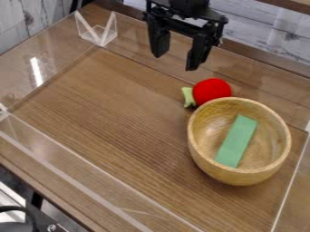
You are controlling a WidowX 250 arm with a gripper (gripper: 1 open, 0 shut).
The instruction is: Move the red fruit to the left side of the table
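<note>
No readable text or labels.

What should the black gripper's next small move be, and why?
Probably a short lowering, jaws open, toward the red toy fruit: the black gripper appears just beyond it in the view, open, with the fruit outside its jaws, near the round light wooden bowl.
</note>
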